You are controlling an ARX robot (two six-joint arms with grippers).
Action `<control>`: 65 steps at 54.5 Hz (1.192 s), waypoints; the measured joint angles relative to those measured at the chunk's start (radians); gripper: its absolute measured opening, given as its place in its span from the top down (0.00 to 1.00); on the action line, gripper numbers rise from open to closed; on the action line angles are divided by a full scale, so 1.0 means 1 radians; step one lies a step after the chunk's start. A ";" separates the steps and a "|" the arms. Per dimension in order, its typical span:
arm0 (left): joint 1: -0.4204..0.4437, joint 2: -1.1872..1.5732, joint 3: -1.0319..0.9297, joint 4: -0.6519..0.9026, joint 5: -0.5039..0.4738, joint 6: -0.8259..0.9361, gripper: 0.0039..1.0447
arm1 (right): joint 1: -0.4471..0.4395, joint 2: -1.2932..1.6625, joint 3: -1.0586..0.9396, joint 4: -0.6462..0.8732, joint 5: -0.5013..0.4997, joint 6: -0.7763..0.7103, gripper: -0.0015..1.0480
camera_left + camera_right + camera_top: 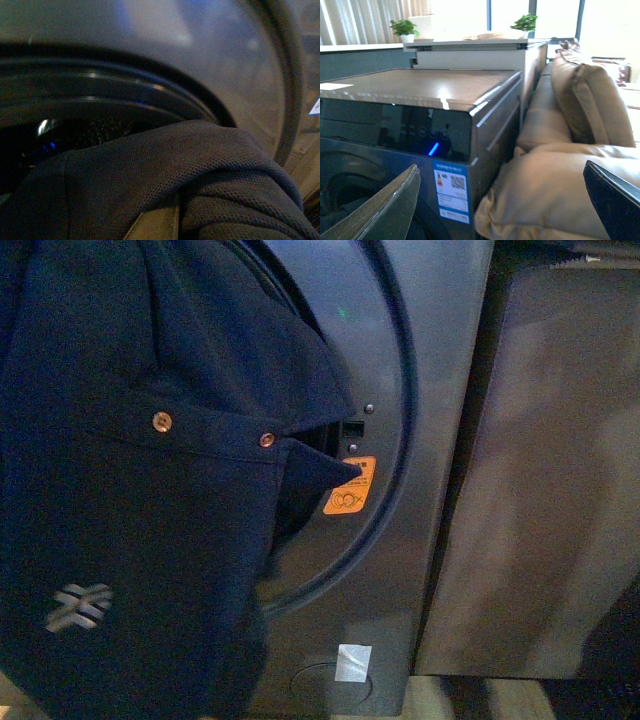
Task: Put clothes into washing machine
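The clothes, a dark navy garment with copper snaps and a grey logo, hang in front of the washing machine and cover the left half of its round porthole. In the left wrist view the clothes lie bunched over my left gripper, which is shut on them right at the drum's mouth. Only a tan strip of one finger shows under the fabric. My right gripper is open and empty, held high beside the washing machine's control panel.
An orange warning sticker sits on the porthole rim. A plain beige panel stands to the machine's right. Beige sofa cushions press against the machine's side. Potted plants stand on a ledge behind.
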 joint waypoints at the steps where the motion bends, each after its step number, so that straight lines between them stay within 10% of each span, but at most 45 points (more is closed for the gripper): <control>1: 0.003 0.008 -0.008 0.009 -0.005 0.001 0.96 | -0.027 -0.031 -0.037 0.000 -0.023 0.016 0.07; 8: 0.031 0.086 -0.072 0.098 -0.030 0.005 0.96 | -0.208 -0.236 -0.305 -0.026 -0.031 0.082 0.14; 14: 0.037 0.142 -0.094 0.156 -0.080 0.019 0.96 | -0.172 -0.359 -0.521 0.030 0.151 -0.016 0.34; 38: -0.003 0.505 0.052 0.274 -0.414 0.064 0.96 | 0.040 -0.613 -1.006 0.231 0.359 -0.064 0.99; 65: -0.106 0.747 0.476 0.111 -0.603 0.075 0.96 | 0.047 -0.829 -1.246 0.246 0.365 -0.064 0.98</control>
